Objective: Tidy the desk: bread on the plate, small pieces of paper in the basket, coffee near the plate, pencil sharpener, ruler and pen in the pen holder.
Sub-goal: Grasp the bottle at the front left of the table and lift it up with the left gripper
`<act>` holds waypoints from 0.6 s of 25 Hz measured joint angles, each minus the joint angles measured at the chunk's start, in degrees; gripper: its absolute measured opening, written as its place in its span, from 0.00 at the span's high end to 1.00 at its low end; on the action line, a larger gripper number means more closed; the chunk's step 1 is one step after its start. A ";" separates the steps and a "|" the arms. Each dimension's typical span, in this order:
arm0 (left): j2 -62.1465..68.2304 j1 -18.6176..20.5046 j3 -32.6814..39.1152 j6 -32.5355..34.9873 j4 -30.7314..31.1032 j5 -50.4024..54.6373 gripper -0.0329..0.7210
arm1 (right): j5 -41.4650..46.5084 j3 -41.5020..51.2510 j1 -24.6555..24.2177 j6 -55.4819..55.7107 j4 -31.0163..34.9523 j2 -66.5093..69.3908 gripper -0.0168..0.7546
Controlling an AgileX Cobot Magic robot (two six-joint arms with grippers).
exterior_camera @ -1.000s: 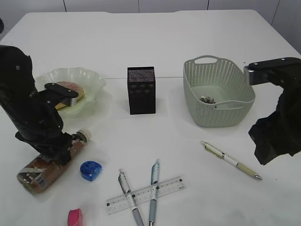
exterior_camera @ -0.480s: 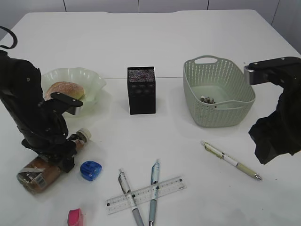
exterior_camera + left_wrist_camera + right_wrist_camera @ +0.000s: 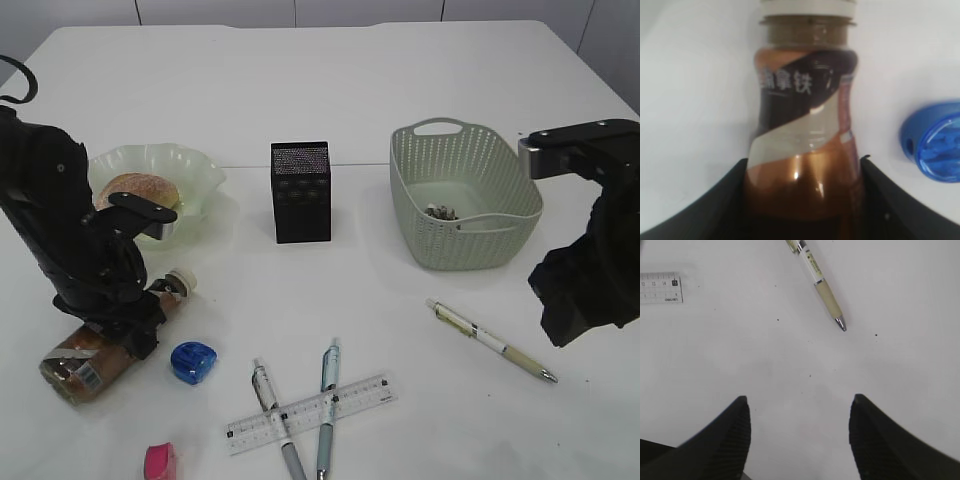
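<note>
the ruler [image 3: 661, 287] reads "deli" with 12 to 15; the coffee bottle [image 3: 805, 130] shows "拿铁".

coffee bottle [image 3: 805, 145]: glossy clear plastic, between the left jaws
sharpener [image 3: 934, 147]: shiny translucent blue plastic, right of these jaws
pen [image 3: 819, 281]: smooth plastic, metal tip, ahead of the right jaws
table [image 3: 755, 355]: matt white
basket [image 3: 465, 195]: matt perforated plastic
</note>
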 joint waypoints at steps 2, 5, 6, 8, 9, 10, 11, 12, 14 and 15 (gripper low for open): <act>0.00 0.00 -0.11 0.00 0.00 -0.11 0.38 | 0.00 0.00 0.00 0.00 -0.05 0.00 0.39; 0.00 0.00 -0.11 0.00 0.00 -0.01 0.39 | 0.00 0.00 0.00 0.00 -0.05 0.00 0.39; 0.00 0.00 -0.11 0.00 0.00 0.08 0.39 | 0.00 0.00 0.00 0.00 -0.05 0.00 0.39; -0.11 0.00 -0.11 0.00 0.00 0.34 0.40 | 0.00 0.00 0.00 0.00 -0.05 0.00 0.39; -0.49 0.00 -0.11 0.00 0.00 0.54 0.40 | 0.00 0.00 0.00 0.00 -0.05 0.00 0.39; -1.14 0.00 0.12 0.00 0.00 0.47 0.40 | 0.00 0.00 0.00 0.00 -0.05 0.00 0.39; -2.31 0.00 0.56 0.00 -0.12 -0.03 0.40 | 0.00 0.00 0.00 0.00 -0.05 0.00 0.39; -3.72 0.00 1.34 0.00 -0.41 -1.15 0.40 | 0.00 0.00 0.00 0.00 -0.05 0.00 0.39; -8.09 0.00 3.46 0.00 -1.19 -4.62 0.40 | 0.00 0.00 0.00 0.00 -0.14 0.00 0.39; -10.52 0.00 5.02 0.00 -1.67 -7.06 0.41 | 0.00 0.00 0.00 0.00 -0.14 0.00 0.39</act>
